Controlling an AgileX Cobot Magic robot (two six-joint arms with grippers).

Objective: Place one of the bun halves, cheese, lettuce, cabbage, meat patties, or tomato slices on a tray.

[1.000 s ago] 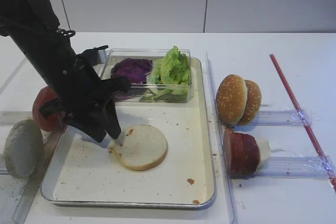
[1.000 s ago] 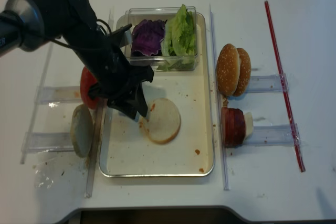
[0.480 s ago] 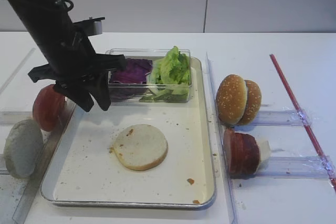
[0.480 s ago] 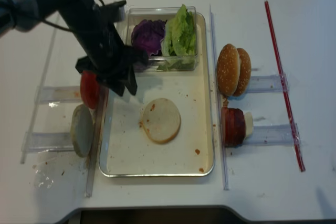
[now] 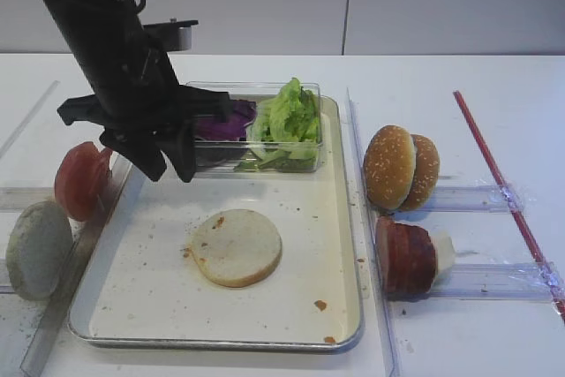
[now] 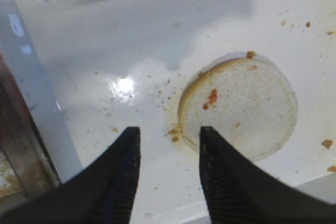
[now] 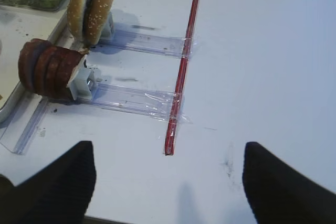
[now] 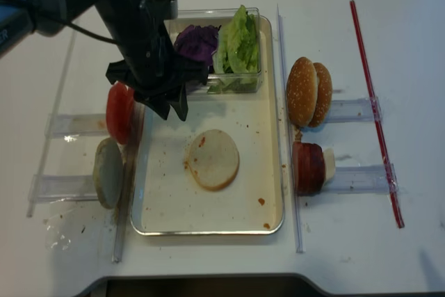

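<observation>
A pale bun half (image 5: 237, 247) (image 6: 239, 106) lies flat in the middle of the tray (image 5: 132, 297). My left gripper (image 5: 168, 165) (image 6: 169, 135) hangs open and empty above the tray, back-left of that bun half. The cheese and the tomato slices (image 5: 79, 180) stand on edge left of the tray. Lettuce (image 5: 293, 112) and cabbage (image 5: 238, 119) sit in the clear box. Meat patties (image 5: 406, 258) (image 7: 50, 72) stand on the right. My right gripper (image 7: 168, 182) is open over bare table.
The clear plastic box (image 5: 256, 163) sits at the tray's back end, right behind my left arm. Sesame buns (image 5: 402, 168) stand on a clear rail right of the tray. A red strip (image 5: 508, 192) runs along the table further right.
My left gripper has lifted off the bun half's left edge and moved back toward the clear box, with its jaws a little wider. The bun half stays flat on the tray.
</observation>
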